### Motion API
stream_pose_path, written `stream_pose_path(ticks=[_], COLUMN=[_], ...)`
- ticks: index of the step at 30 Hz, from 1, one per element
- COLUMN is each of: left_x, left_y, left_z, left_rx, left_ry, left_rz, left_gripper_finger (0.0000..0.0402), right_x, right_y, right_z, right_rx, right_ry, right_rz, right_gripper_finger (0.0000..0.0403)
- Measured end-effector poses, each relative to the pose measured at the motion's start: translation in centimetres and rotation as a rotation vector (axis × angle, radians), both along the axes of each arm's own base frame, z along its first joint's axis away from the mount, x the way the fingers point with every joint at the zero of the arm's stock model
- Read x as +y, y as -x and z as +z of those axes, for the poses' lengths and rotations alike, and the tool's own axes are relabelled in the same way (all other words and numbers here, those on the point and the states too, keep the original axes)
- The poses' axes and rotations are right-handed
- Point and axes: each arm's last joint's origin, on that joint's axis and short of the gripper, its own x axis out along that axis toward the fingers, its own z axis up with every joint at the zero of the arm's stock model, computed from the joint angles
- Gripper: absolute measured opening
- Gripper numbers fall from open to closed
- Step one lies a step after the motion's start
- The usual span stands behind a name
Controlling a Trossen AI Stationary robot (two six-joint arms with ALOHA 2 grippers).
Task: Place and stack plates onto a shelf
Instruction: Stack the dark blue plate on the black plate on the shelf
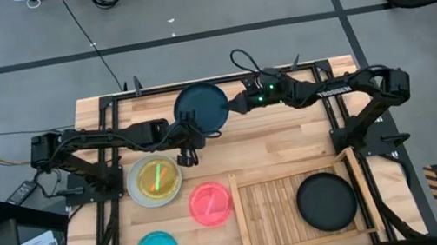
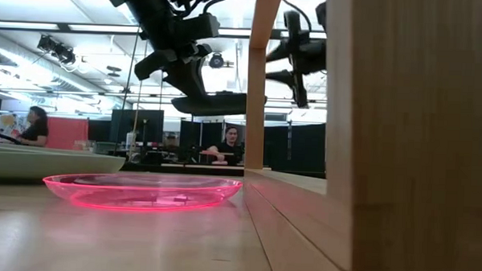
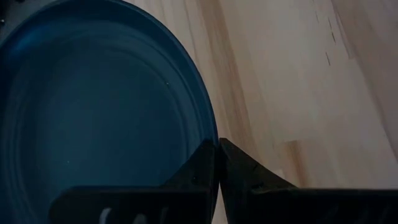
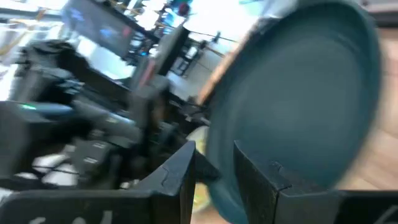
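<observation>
Handover step: dark teal plate [image 1: 201, 108] held aloft near the bench's far edge, left gripper [image 1: 186, 136] pinched shut on its rim, right gripper [image 1: 234, 108] part open at the opposite rim; next, left releases, right carries it to shelf [image 1: 270, 214].

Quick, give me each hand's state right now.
Left hand: closed on the rim of the dark teal plate, held above the table.
Right hand: part open, reaching for the same plate's rim from the other side.
</observation>
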Motion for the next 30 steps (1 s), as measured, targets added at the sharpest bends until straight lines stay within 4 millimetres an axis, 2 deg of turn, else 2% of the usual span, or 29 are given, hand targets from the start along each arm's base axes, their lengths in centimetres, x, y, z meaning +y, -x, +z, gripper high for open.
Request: stream_pose_path(ticks=[4, 7, 16, 20, 30], left_x=[0.0, 0.0, 0.0, 0.0, 0.0], left_y=[0.0, 0.0, 0.0, 0.0, 0.0], left_z=[0.0, 0.0, 0.0, 0.0, 0.0], left_rx=[-0.005, -0.005, -0.006, -0.006, -0.007], left_ry=[0.007, 0.007, 0.008, 0.008, 0.008], left_rz=[0.01, 0.01, 0.01, 0.01, 0.01], left_gripper_finger=[0.0017, 0.0017, 0.0017, 0.0017, 0.0017], right_x=[-0.8, -1.6, -3.8, -3.6, -2.2], right_y=[-0.4, -0.4, 0.9, 0.9, -0.6], right_z=[1.9, 2.6, 2.9, 2.6, 1.9], right_rx=[-0.029, 0.029, 0.43, 0.451, 0.428], right_ry=[0.034, 0.068, 0.237, 0.24, 0.247], right_rz=[0.018, 0.004, -0.209, -0.217, -0.159], right_gripper_finger=[0.0113, 0.0112, 0.0112, 0.0112, 0.0112])
